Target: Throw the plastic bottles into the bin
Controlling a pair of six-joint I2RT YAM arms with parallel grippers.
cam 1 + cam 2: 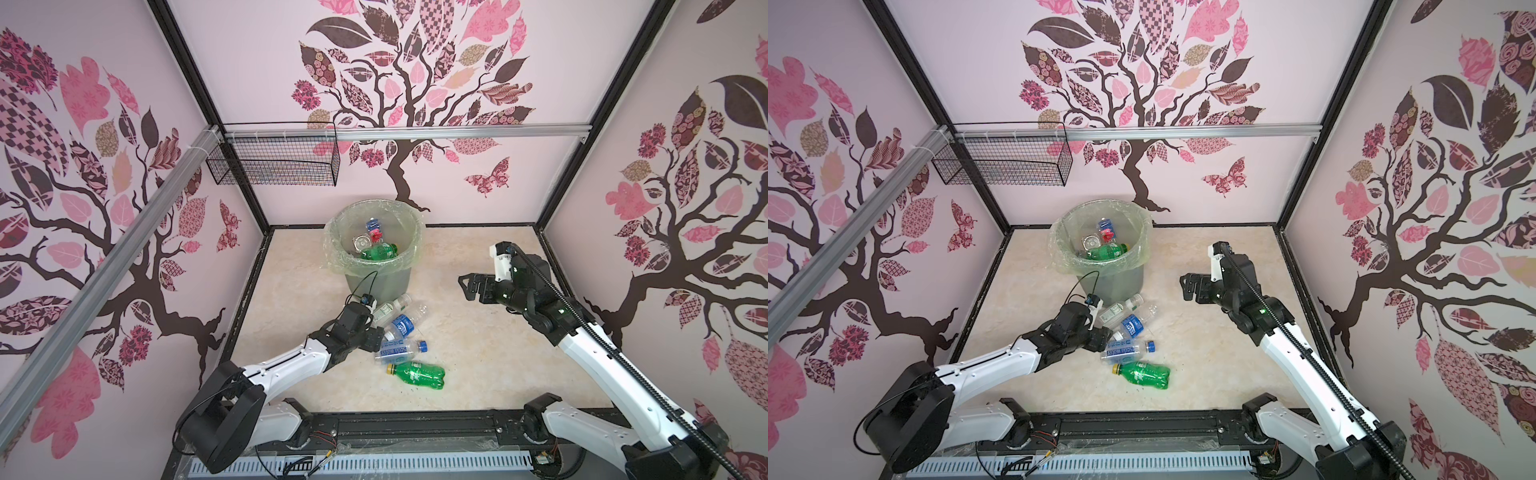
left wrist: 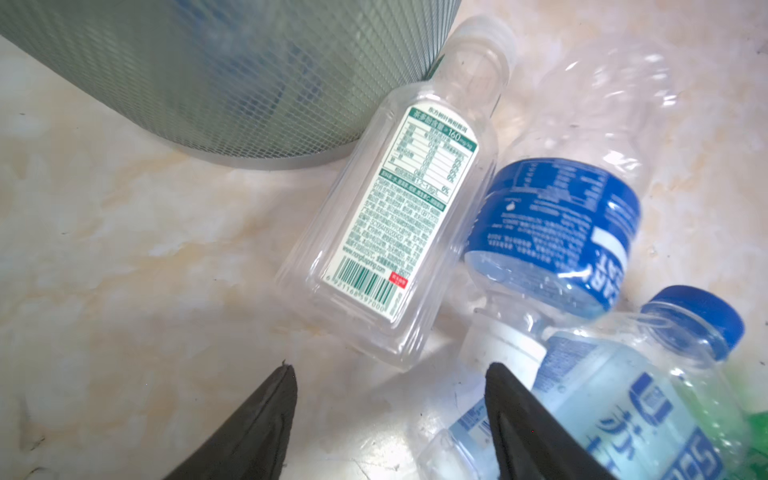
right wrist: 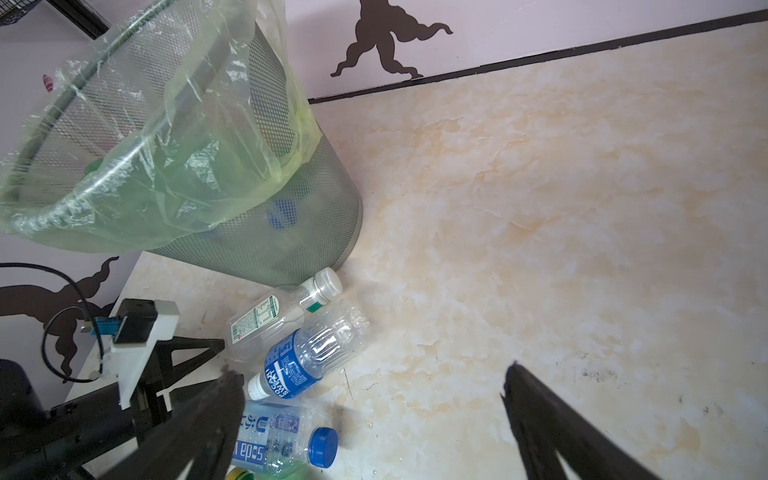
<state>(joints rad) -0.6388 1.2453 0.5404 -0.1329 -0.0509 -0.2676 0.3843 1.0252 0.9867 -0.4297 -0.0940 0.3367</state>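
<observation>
**A:** Why is the left gripper (image 2: 389, 368) down so low?

**B:** It sits at the counter (image 1: 498, 353), in among the loose bottles. The white-labelled bottle (image 2: 399, 216) lies flat just ahead of its fingertips. The bottle's base faces the gap between them and its cap end is at the foot of the bin (image 1: 376, 284). I read that as lining up for a pick.

**A:** Is it holding anything?

**B:** No. The jaws stand apart with nothing between them. One finger overlaps the soda-water bottle (image 2: 623, 395), which lies right beside the gripper. I cannot tell whether they touch.

**A:** And the other bottles?

**B:** The blue-labelled bottle (image 2: 552, 220) lies just beside the white-labelled one, ahead of that same finger. The green bottle (image 1: 417, 375) is on the gripper's far side from the bin, past the soda-water bottle.

**A:** What about the right gripper (image 3: 372, 372)?

**B:** It is spread wide and empty, up in the air and well apart from the pile. My guess is that it hangs back so the arms do not cross.

**A:** Where is the bin from the left gripper?

**B:** Just beyond it, upright, with a liner (image 1: 345, 257) folded over the rim and binned bottles (image 1: 379, 250) inside. It stands tall, so any bottle will need lifting clear over that rim. These bottles are thin and slick, so a grip across the flat sides looks safest.
</observation>
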